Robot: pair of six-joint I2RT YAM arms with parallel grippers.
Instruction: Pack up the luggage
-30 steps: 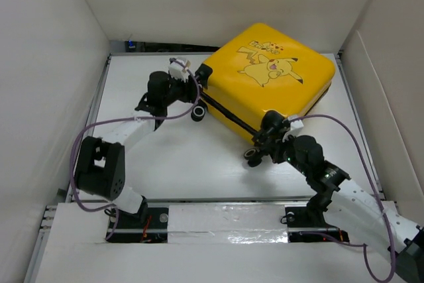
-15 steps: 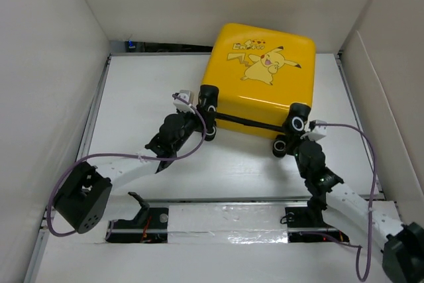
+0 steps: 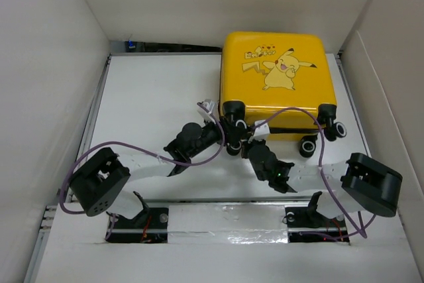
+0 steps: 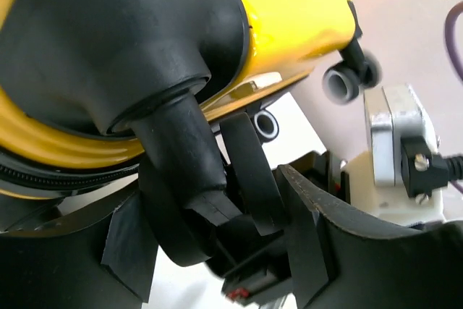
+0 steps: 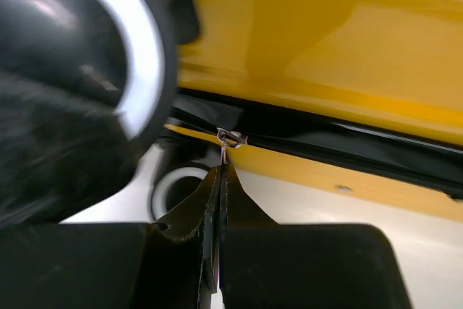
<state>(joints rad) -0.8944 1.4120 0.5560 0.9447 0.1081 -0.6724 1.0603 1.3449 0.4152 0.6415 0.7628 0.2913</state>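
The yellow luggage (image 3: pixel 278 77) lies closed at the back right, Pikachu print up, wheeled side towards the arms. My left gripper (image 3: pixel 222 136) is at its near-left corner. In the left wrist view the left gripper (image 4: pixel 213 193) is shut on a black wheel caster (image 4: pixel 181 171) of the luggage (image 4: pixel 289 12). My right gripper (image 3: pixel 248 142) is right beside it. In the right wrist view the right gripper (image 5: pixel 219 171) is shut on the thin zipper pull (image 5: pixel 223 153), which hangs from the slider (image 5: pixel 231 137) on the black zipper line of the yellow shell (image 5: pixel 325 27).
White walls (image 3: pixel 53 64) close in the table on the left, back and right. Purple cables (image 3: pixel 126 145) loop over the table by both arms. A foil-taped strip (image 3: pixel 225 220) runs along the near edge. Two more wheels (image 3: pixel 308 145) stick out at the luggage's near right.
The luggage has turned anticlockwise until its wheeled side faces the arms squarely. My left gripper has swung right and nearer with the wheel. My right gripper has moved left along the zipper side.
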